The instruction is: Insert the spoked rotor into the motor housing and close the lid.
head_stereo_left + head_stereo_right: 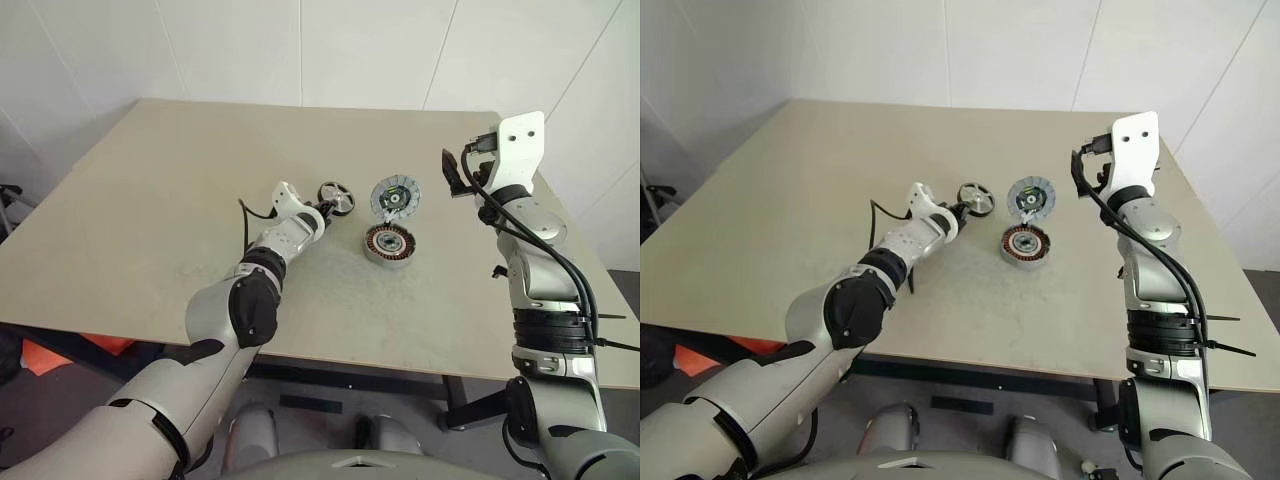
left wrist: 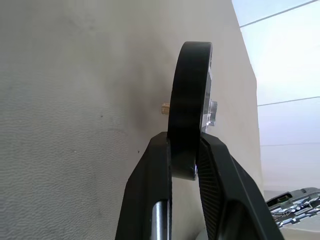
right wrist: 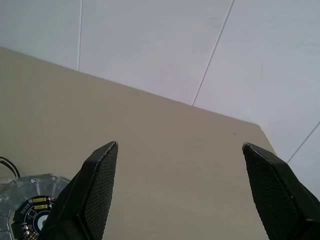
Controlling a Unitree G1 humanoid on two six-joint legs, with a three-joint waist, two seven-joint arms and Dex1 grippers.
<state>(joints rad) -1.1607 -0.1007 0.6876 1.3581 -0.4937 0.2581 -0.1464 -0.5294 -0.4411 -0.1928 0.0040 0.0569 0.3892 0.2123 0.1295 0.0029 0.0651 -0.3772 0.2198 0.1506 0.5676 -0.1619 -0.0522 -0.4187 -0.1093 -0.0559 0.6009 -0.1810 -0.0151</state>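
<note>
left gripper [image 1: 325,211] clamped by its fingers [image 2: 155,175] on the black rim of the spoked rotor [image 1: 337,197], held on edge just off the tabletop [image 1: 150,200], beside the lid [image 1: 396,195] and a little behind and to the left of the motor housing [image 1: 389,244]. best carried over the motor housing, tipped flat and centred on the silver hub before lowering, without knocking the lid. right gripper [image 3: 185,190] raised well to the right of the motor housing, fingers spread wide and empty.

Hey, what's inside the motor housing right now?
The motor housing holds only its ring of copper windings around a silver hub; no rotor inside. Whatever sits beneath those windings is covered.
</note>
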